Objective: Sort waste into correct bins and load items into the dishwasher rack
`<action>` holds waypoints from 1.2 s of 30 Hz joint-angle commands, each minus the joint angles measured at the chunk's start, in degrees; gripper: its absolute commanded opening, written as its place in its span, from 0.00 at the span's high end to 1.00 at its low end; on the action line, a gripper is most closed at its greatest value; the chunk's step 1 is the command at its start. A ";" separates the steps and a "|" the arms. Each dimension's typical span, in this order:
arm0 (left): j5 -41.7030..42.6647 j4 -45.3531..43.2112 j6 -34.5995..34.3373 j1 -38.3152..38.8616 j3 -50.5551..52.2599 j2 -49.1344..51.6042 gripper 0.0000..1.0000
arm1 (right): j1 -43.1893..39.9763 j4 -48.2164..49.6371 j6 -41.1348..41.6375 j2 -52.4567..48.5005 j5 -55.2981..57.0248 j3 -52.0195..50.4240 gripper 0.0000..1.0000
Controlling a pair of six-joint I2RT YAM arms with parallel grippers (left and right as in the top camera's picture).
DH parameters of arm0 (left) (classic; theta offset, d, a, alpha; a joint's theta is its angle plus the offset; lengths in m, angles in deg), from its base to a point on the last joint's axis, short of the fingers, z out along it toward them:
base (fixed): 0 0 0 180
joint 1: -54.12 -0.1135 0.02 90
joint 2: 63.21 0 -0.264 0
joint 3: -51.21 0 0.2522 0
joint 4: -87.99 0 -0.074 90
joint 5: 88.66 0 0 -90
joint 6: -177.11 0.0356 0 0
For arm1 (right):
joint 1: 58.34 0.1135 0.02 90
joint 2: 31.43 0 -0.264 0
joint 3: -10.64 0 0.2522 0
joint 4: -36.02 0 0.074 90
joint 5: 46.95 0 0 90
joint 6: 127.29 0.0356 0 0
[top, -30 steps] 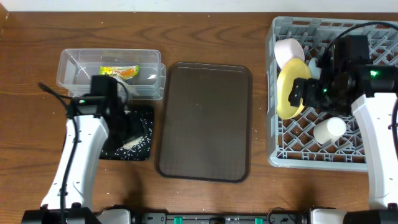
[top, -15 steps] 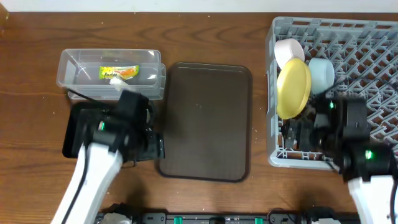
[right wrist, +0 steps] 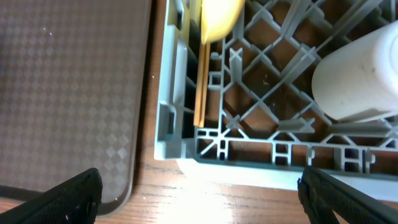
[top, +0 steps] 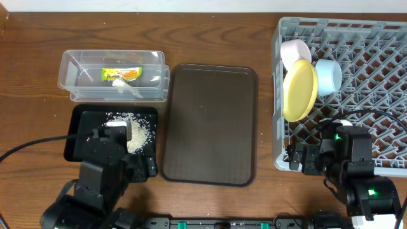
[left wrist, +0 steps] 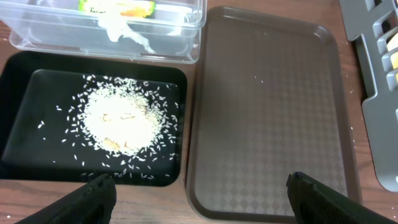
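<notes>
The grey dishwasher rack (top: 381,38) at the right holds a pink bowl (top: 294,51), a yellow plate (top: 299,90) on edge and a light blue cup (top: 328,75). A white cup (right wrist: 364,78) lies in the rack's near part. The brown tray (top: 210,124) in the middle is bare. A black tray (top: 82,121) holds spilled rice (top: 137,133). A clear bin (top: 113,75) holds a wrapper (top: 121,74). My left gripper (left wrist: 200,199) is open and empty over the near edges of the two trays. My right gripper (right wrist: 200,198) is open and empty over the rack's near left corner.
The wooden table (top: 32,76) has bare space at the far left. The rack's grey wall (right wrist: 180,106) runs beside the brown tray (right wrist: 68,93). Loose rice grains lie across the black tray (left wrist: 25,124).
The right arm has pulled back toward the near edge of the table. The right gripper left the rack's middle. The left arm came off the black tray, and the rice shows now.
</notes>
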 commanded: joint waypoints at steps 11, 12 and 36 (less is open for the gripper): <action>-1.27 -0.07 -0.50 0.26 1.01 -0.04 0.09 | 0.52 -0.11 0.61 0.17 0.57 -0.26 0.01; -1.27 -0.07 -0.50 0.26 1.01 -0.04 0.09 | 0.52 -0.11 0.61 0.17 0.57 -0.26 0.01; -1.27 -0.07 -0.50 0.26 1.01 -0.04 0.09 | -0.24 14.40 -8.61 35.32 1.79 -15.54 0.01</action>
